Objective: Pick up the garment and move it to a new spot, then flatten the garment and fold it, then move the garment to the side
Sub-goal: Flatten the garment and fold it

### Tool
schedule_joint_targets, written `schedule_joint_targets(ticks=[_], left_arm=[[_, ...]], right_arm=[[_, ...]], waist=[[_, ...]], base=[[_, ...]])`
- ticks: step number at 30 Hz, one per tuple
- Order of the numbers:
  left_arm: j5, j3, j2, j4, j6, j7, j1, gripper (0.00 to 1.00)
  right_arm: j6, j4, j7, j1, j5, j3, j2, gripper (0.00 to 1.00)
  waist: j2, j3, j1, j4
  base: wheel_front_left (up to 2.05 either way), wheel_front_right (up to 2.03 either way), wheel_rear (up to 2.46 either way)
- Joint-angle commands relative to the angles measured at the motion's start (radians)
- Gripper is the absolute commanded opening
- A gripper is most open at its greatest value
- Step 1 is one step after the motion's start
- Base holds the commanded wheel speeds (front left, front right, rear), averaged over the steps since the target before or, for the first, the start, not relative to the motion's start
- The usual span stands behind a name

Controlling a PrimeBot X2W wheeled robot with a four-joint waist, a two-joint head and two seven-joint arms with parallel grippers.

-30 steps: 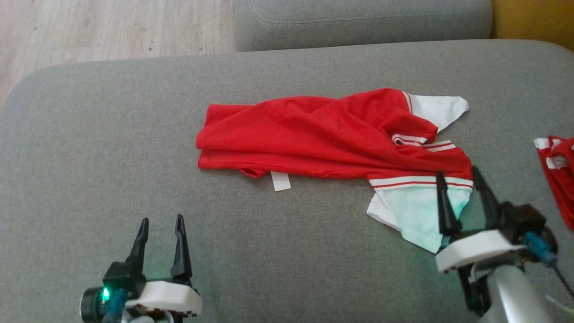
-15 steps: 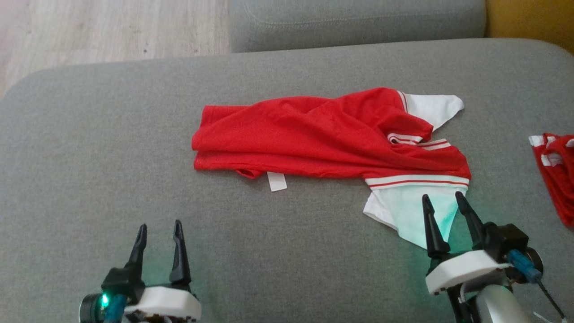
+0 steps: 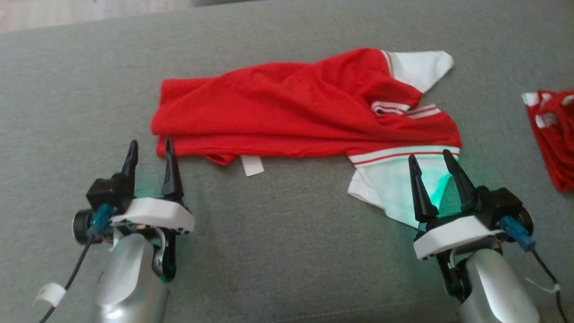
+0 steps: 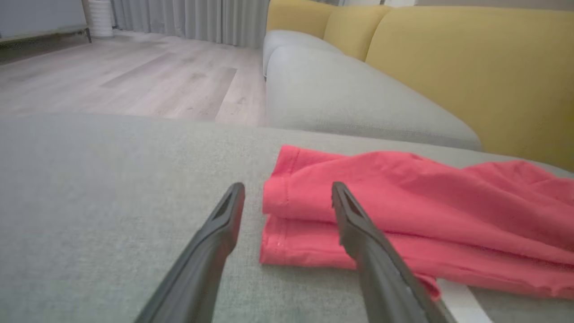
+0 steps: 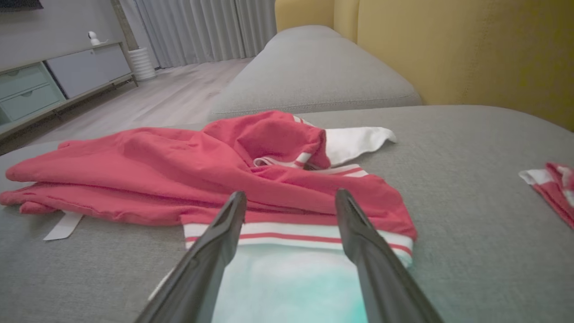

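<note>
Garment (image 3: 287, 112) was found bunched mid-cushion (image 3: 269, 246). Left gripper (image 3: 151, 141) and right gripper (image 3: 428, 154) were held wide open, empty, at its doubled hem corner and white sleeve. Risk judged: only the top layer could be pinched, and folds dragged tighter.

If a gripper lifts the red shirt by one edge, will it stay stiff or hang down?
Likely floppy: the red shirt lies in soft wrinkled folds. It looks thin and light, so its doubled layers may slide apart.
</note>
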Motion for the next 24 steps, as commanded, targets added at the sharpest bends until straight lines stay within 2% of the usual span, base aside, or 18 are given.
schedule_joint_targets(ticks=[1,13,14,16,20,24], left_arm=[[-0.001,0.05,0.011,0.017,0.005,-0.008,-0.03,1.0],[0.054,0.144,0.013,0.187,0.016,-0.008,-0.092,1.0],[0.061,0.14,0.012,0.21,0.016,-0.008,-0.092,0.81],[0.067,0.133,0.012,0.257,0.013,-0.008,-0.097,0.01],[0.078,0.117,0.012,0.324,0.007,-0.008,-0.115,0.0],[0.074,0.134,0.011,0.276,0.015,-0.008,-0.106,0.0]], right_arm=[[-0.001,-0.032,-0.01,-0.024,0.008,0.021,-0.003,1.0],[-0.001,-0.043,-0.01,-0.046,0.028,0.025,-0.004,1.0],[-0.001,-0.043,-0.01,-0.046,0.029,0.025,-0.004,1.0],[-0.001,-0.043,-0.01,-0.046,0.03,0.023,-0.004,1.0],[-0.001,-0.041,-0.01,-0.041,0.03,0.007,-0.004,1.0],[-0.001,-0.026,-0.01,-0.026,0.039,-0.005,-0.004,1.0]], waist=[[0.0,0.039,-0.0002,-0.041],[0.0,0.093,-0.0002,-0.086],[0.0,0.093,-0.0002,-0.088],[0.0,0.092,-0.0002,-0.09],[0.0,0.083,-0.0002,-0.087],[0.0,0.056,-0.0002,-0.075]], base=[[0.0,0.0,0.0],[0.0,0.0,0.0],[0.0,0.0,0.0],[0.0,0.0,0.0],[0.0,0.0,0.0],[0.0,0.0,0.0]])
